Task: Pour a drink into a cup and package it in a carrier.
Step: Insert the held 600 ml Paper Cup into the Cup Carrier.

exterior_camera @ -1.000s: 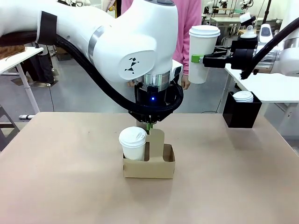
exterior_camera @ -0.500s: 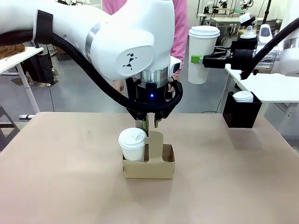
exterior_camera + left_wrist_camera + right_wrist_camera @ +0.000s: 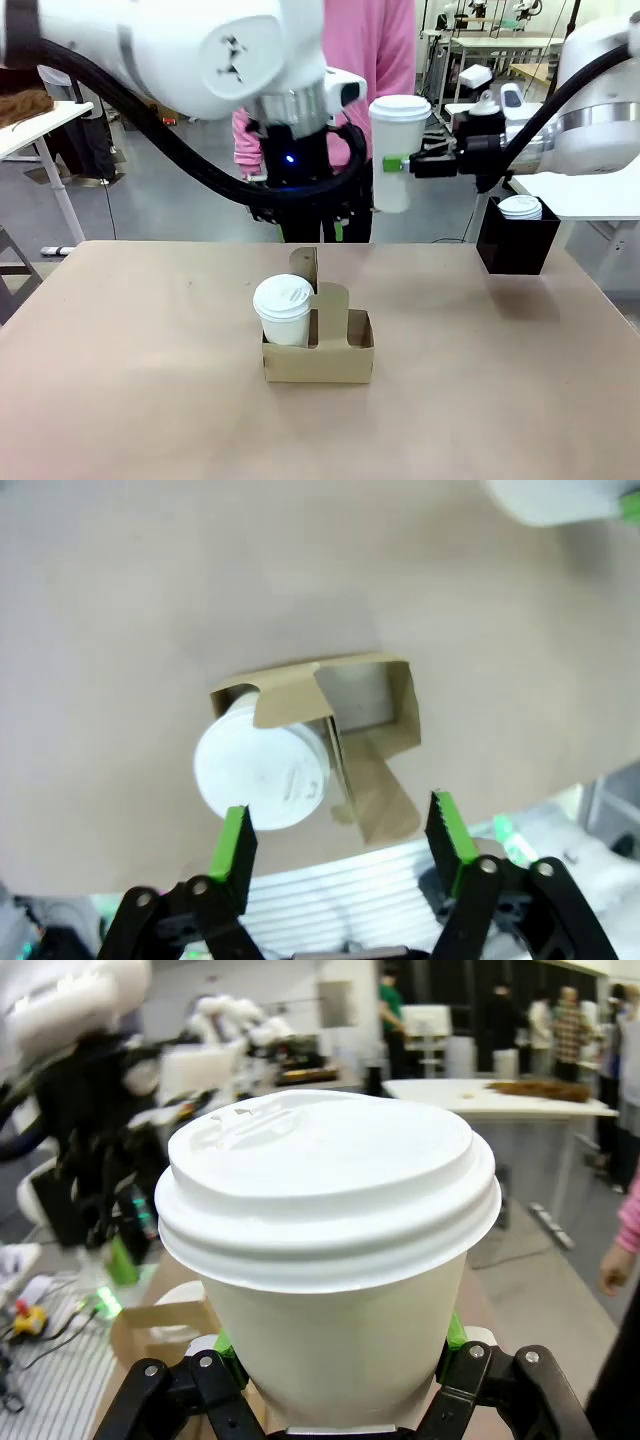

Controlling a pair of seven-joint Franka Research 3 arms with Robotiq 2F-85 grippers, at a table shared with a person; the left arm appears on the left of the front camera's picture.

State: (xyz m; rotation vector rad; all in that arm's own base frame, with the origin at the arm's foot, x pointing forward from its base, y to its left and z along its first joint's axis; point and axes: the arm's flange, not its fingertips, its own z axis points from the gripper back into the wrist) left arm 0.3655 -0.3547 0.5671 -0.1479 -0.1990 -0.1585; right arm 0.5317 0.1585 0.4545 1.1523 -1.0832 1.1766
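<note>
**Tall cup held aloft, carrier half loaded**

The carrier is seen standing near the middle of the table, with its upright handle between the two holes. A shorter lidded cup is seated in the hole on the picture's left, just beside the handle.

The left gripper is held above and behind the carrier, well apart from it. In the left wrist view its jaws are spread wide with nothing between them, and the carrier and the shorter cup's lid are seen below.

The right gripper is clamped on the tall white cup, a little below the middle of its wall. The cup is kept upright in the air with its lid on, higher than the carrier and to its right. In the right wrist view the green pads are pressed against either side of the cup.

A black box of white lids is noted at the table's far right. A person in a pink top is seen beyond the table, partly hidden by the left arm
</note>
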